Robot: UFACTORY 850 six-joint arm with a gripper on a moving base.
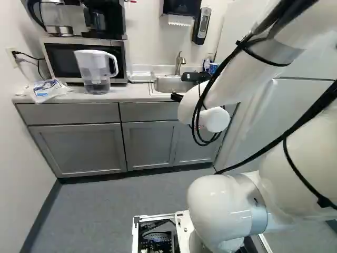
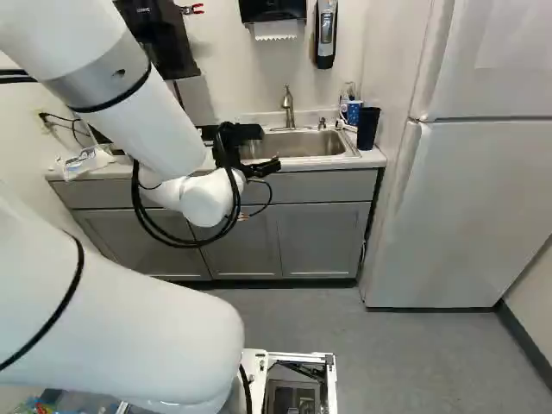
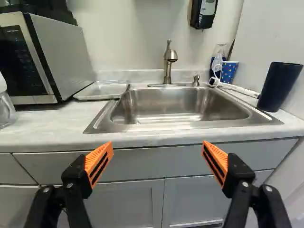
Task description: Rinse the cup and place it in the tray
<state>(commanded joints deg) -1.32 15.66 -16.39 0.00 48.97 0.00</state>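
With twelve o'clock straight ahead of your gripper, the refrigerator stands off toward three, so mind your elbow room if you swing that way. The countertop runs across ahead of you, with the microwave on it at ten o'clock and the stainless-steel sink at twelve. Your gripper hangs in front of the counter's edge, its two fingers wide apart and nothing between the orange pads. The shallow tray sits at eleven, just beside the sink. The single-spout faucet rises at twelve, behind the basin. The dark blue tumbler, most likely the cup you want, stands upright on the counter between one and two, near the sink's corner. It looks like rigid plastic, so expect it to be light and stiff, easy to knock over when empty and slippery once wet; you can't see whether it holds anything. It widens toward the mouth, so take it around the middle, one finger on each side, level and with moderate pressure, leaving the rim free for water. The smaller patterned cup, at one o'clock, may be paper and would crush more easily. Watch the slim white handle beside the tumbler: a low approach from the sink side could catch it.
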